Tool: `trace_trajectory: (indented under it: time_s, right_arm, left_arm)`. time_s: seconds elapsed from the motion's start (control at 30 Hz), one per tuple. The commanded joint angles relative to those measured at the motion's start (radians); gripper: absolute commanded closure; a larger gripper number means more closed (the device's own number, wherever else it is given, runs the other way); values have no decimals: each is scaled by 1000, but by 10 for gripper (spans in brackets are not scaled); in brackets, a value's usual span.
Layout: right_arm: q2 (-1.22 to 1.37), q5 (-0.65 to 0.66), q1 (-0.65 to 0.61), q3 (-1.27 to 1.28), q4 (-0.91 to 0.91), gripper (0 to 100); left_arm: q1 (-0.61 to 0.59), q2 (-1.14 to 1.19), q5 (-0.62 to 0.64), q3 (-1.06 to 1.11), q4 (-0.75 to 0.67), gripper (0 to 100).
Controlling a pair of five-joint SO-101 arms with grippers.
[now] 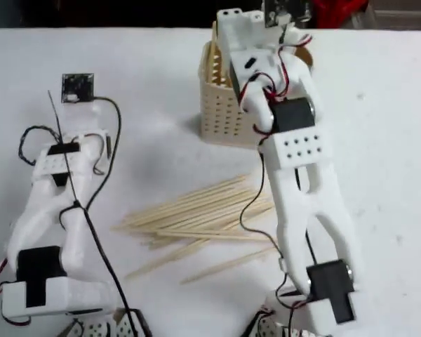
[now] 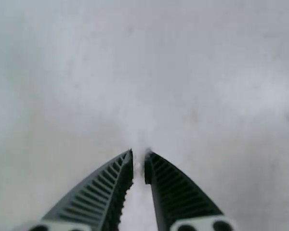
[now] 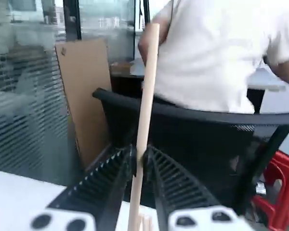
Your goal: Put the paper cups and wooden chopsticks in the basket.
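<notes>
The right hand [image 3: 139, 156] pinches one chopstick [image 3: 147, 86] upright over the basket [image 1: 221, 112], likely for dropping in; the left hand [image 2: 138, 158] rests closed, empty.

The basket [image 1: 221, 116] is sitting at the back of the desk [image 1: 379, 140], with the loose chopsticks [image 1: 196, 221] lying in front of it. The right arm [image 1: 302, 182] is stretching over the basket, a single chopstick [image 3: 145, 96] standing upright between its jaws. The left arm [image 1: 49, 210] is resting well to the left.
</notes>
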Motion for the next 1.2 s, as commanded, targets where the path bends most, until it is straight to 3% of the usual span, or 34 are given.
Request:
trace_trajectory:
  time_s: [0.0,0.1,0.27,0.4,0.5,0.7,0.83,1.0,1.17]
  right_arm:
    - [-5,-9,41,-60,-27,981]
    - [-1,-8,61,-46,-25,969]
    - [-8,-14,71,-6,-18,844]
    - [-10,-8,71,-8,51,837]
    - [-48,-8,94,-3,206,837]
    - [-206,-12,209,8,716,833]
    - [-306,8,237,114,829,833]
    - [-467,175,156,362,828,833]
    - [-665,196,27,614,820,811]
  left_arm:
    - [-10,-41,-6,-3,-20,932]
    - [-10,-41,-6,-3,-20,932]
    - [-10,-41,-6,-3,-20,932]
    - [-10,-41,-6,-3,-20,932]
    - [-10,-41,-6,-3,-20,932]
    - [-10,-41,-6,-3,-20,932]
    - [-10,-41,-6,-3,-20,932]
    - [-10,-41,-6,-3,-20,932]
    - [-10,-39,-6,-3,-20,932]
